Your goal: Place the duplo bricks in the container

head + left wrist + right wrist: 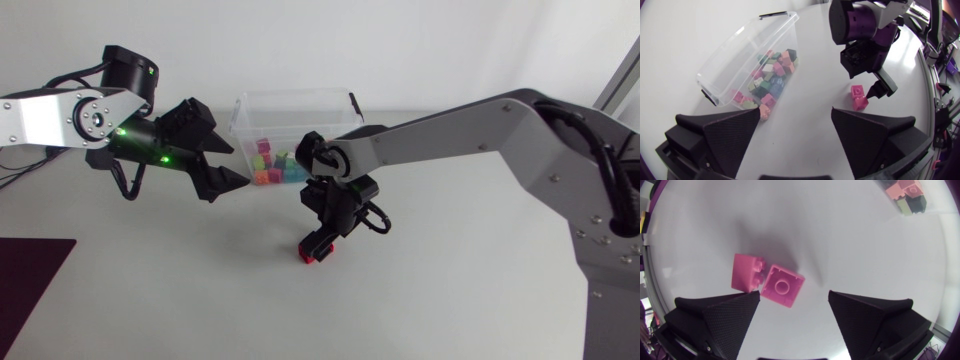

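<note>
My right arm [480, 125] reaches across the tabletop [450, 300]. Its gripper [320, 236] is spread open over two touching red duplo bricks [782, 285]. The left gripper [236, 165], also open and empty, hovers beside the clear container [295, 105], which holds many mixed bricks [272, 165].

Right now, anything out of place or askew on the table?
Two bricks sit outside the container, on the table under the right gripper, fingers open. The tipped red brick lies on its side, studs against the upside-down red brick.
</note>
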Motion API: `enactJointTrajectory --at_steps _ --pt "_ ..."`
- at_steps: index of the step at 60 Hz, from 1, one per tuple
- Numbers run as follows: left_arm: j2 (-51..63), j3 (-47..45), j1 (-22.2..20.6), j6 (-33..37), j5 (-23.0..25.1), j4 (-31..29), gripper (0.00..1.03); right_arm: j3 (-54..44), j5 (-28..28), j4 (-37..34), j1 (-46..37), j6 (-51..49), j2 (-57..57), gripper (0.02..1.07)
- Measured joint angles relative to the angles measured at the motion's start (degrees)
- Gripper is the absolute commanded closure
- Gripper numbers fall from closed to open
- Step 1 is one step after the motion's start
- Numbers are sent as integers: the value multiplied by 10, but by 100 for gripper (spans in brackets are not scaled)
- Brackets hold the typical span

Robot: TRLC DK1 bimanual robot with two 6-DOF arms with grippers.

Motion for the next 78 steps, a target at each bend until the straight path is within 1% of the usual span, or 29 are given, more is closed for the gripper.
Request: enactJointTrajectory --at_steps 3,7,15,18,26,35,36,42,49,63,78 --pt "-5 0 0 1 0 -4 5 10 0 -3 0 1 6 12" --pt "-12 0 0 4 0 -8 5 23 0 -6 0 3 14 12" --pt "-19 -4 0 15 0 -9 5 42 -4 -17 -1 11 25 19" --pt "-19 -8 0 15 0 -9 5 46 -6 -21 -3 14 27 24" --pt "-19 -13 -2 17 0 -18 5 54 -11 -29 -7 16 32 39" --pt "-19 -16 -15 19 0 -28 5 59 -11 -30 -7 20 45 61" --pt "-19 -16 -17 19 0 -31 5 59 -11 -30 -7 20 45 65" --pt "-14 -18 -32 19 -2 -42 5 60 -16 -31 -8 22 46 83" --pt "2 -24 -51 19 -4 -52 5 61 -21 -30 -14 22 46 84" --pt "32 -35 -87 10 -25 -54 5 52 -26 -29 -43 24 34 84" --pt "71 -36 -136 -37 -65 -54 5 29 -26 -27 -89 24 -34 84"
